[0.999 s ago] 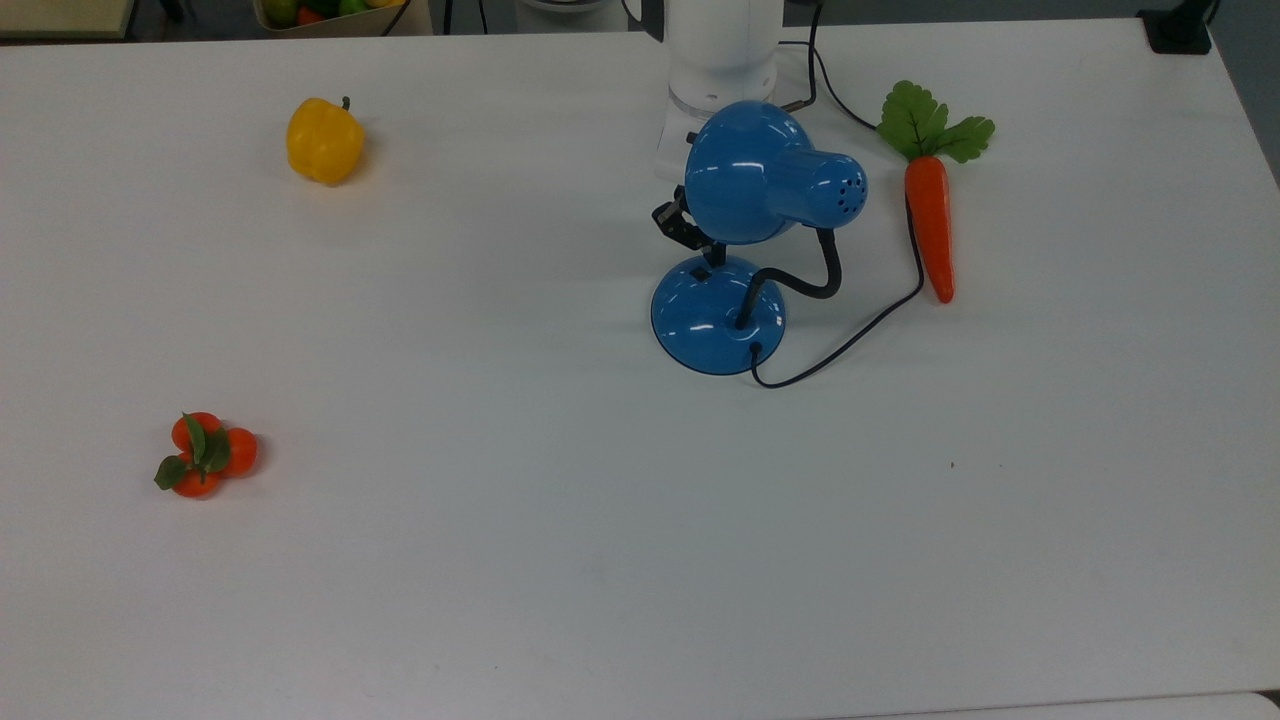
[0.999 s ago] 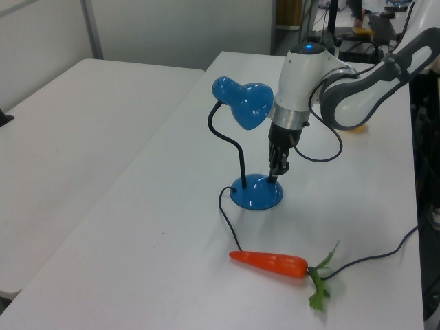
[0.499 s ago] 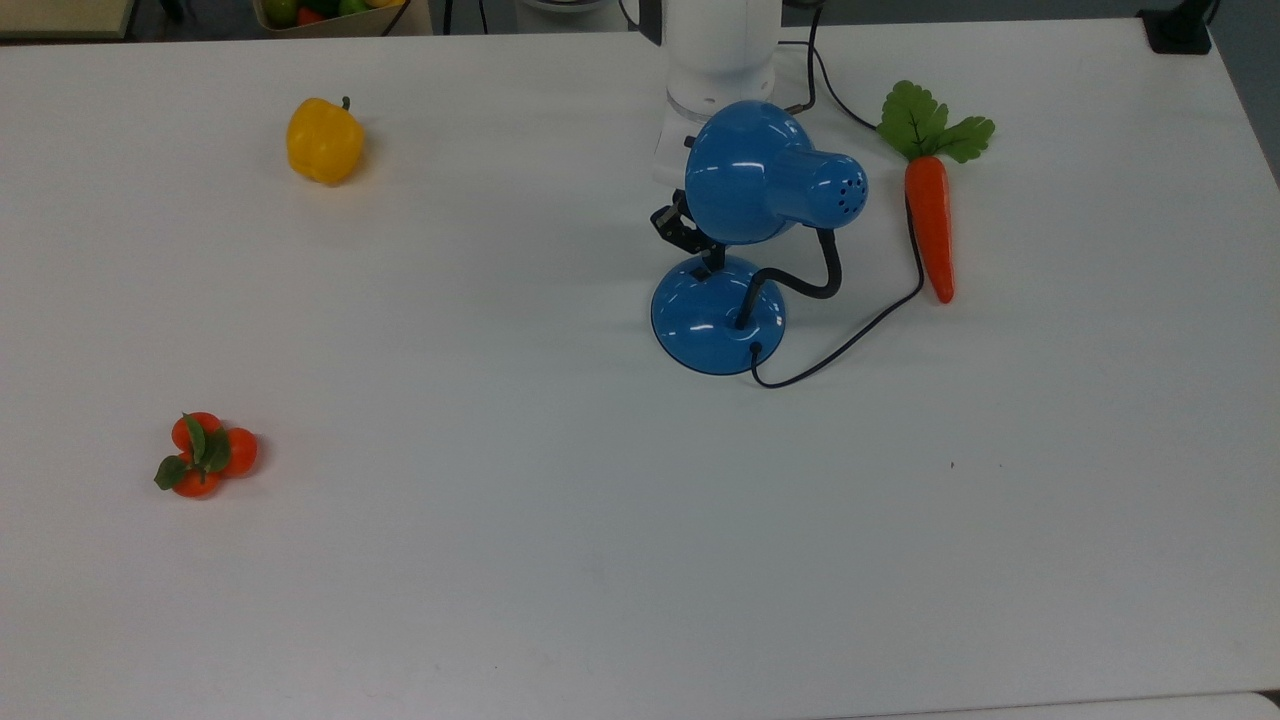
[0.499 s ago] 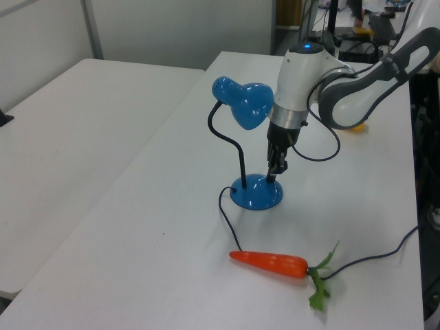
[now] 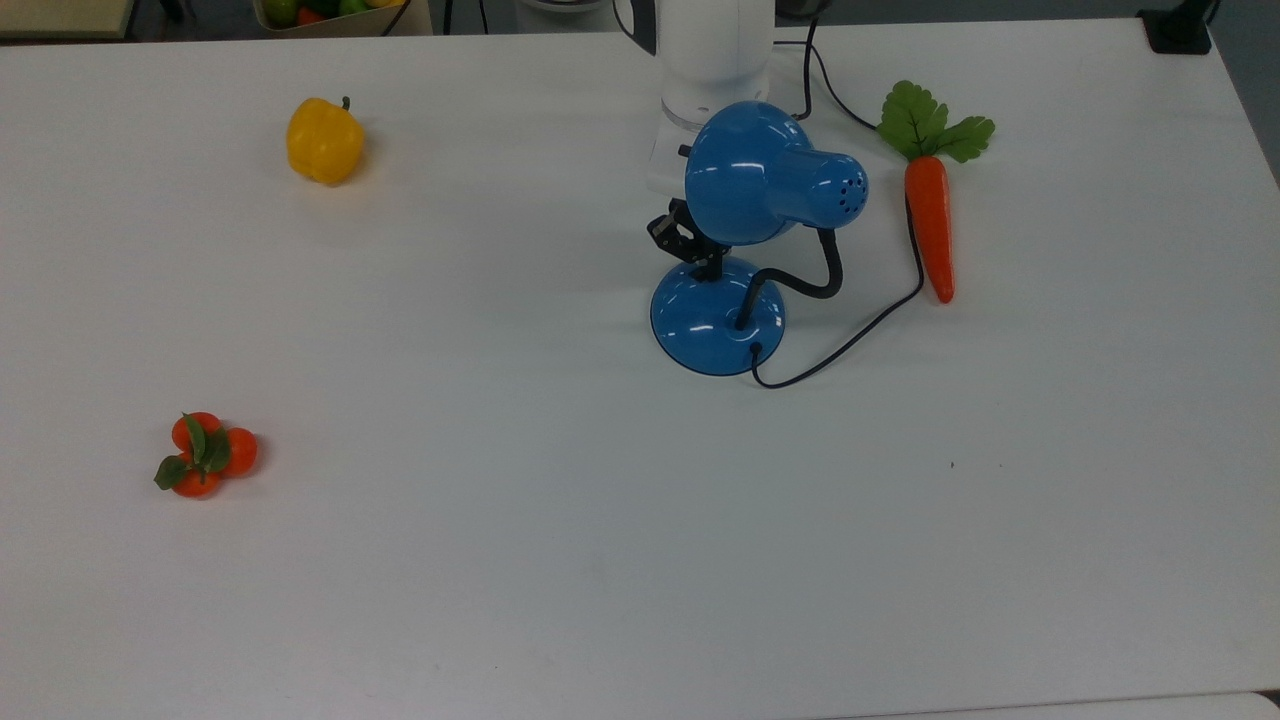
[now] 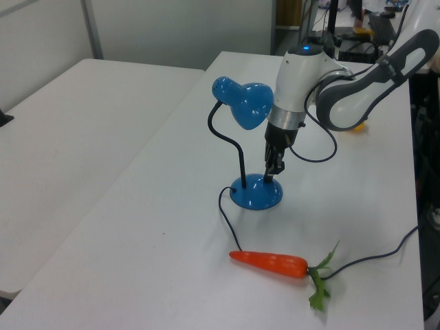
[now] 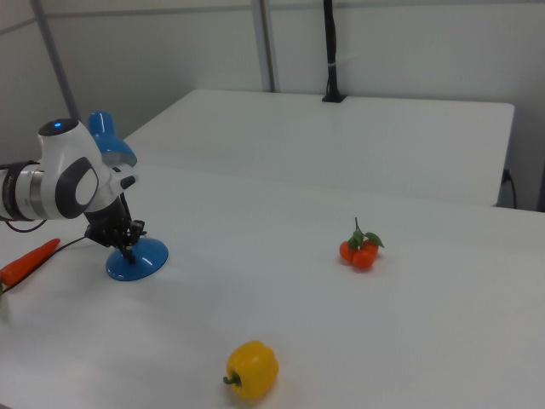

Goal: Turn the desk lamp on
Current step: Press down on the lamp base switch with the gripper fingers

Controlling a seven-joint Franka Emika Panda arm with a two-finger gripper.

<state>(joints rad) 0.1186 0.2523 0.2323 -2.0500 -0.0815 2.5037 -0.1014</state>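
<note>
One desk lamp [image 5: 717, 317], one carrot [image 5: 929, 222], one yellow bell pepper [image 5: 323, 140] and one cluster of small orange fruits with green leaves [image 5: 203, 454] lie on the white table [image 5: 560, 560]. The desk lamp stands upright a little right of the middle in the top view, toward the far edge, its round blue base flat on the table. Its black gooseneck [image 6: 228, 141] curls up to the blue dome shade [image 6: 243, 102], and its thin black cord [image 5: 850, 338] runs off the base toward the carrot, which lies just beside the lamp on the top view's right. The pepper sits far left in the top view, and the fruit cluster near left, both well apart from the lamp.

The white arm [image 6: 347, 89] reaches down beside the shade with its wrist pointing at the table. The gripper [image 6: 271, 171] hangs just over the far rim of the lamp's base, its fingers together; whether it touches, I cannot tell.

No writing is readable.
</note>
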